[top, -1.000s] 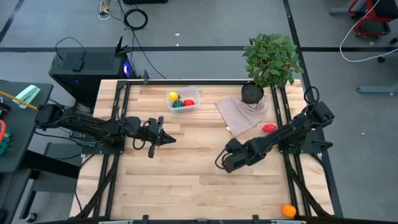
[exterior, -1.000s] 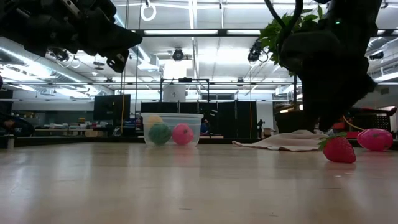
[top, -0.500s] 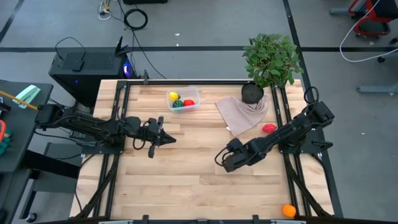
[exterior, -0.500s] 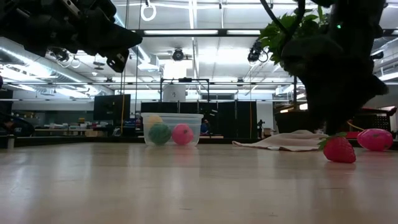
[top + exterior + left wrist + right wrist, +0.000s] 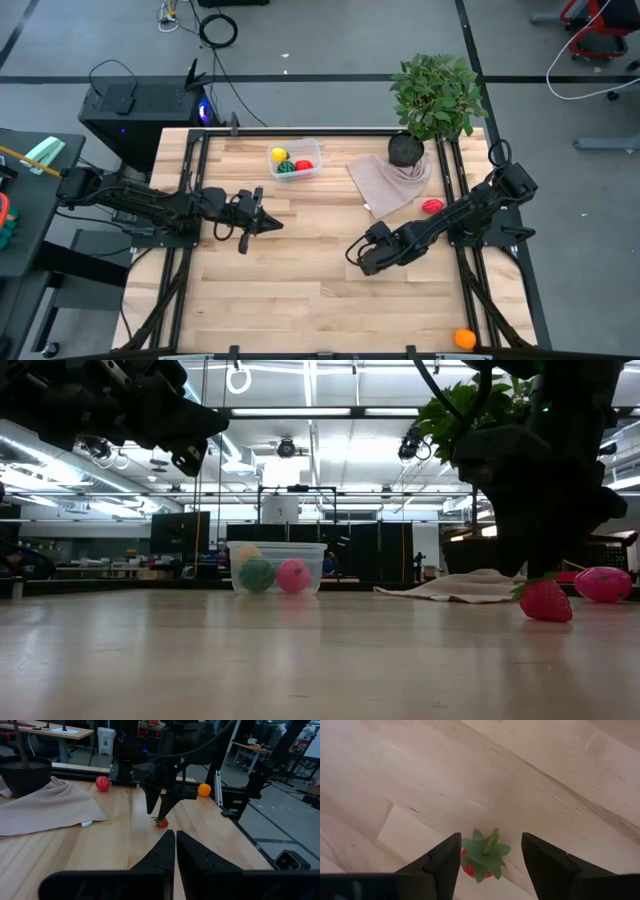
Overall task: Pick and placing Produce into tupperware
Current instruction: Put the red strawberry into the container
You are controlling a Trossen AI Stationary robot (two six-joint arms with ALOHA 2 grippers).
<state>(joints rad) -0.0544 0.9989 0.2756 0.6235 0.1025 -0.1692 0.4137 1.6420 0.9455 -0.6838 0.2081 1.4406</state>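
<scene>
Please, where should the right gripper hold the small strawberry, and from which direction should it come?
Probably the red body, from straight above. The strawberry stands with its green leaf cap up, alone on bare table. The right gripper is open with one finger on each side; lowering it should close the fingers below the leaves.

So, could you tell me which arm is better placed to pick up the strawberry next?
The right. Its gripper hangs directly over the strawberry, fingers open on either side of it. The left gripper is shut and waits across the table.

A grey floor (image 5: pixel 330 40) crossed by dark lines surrounds the wooden table (image 5: pixel 300 270); beyond, ceiling strip lights (image 5: pixel 320 412) illuminate what appears to be a workshop.
</scene>
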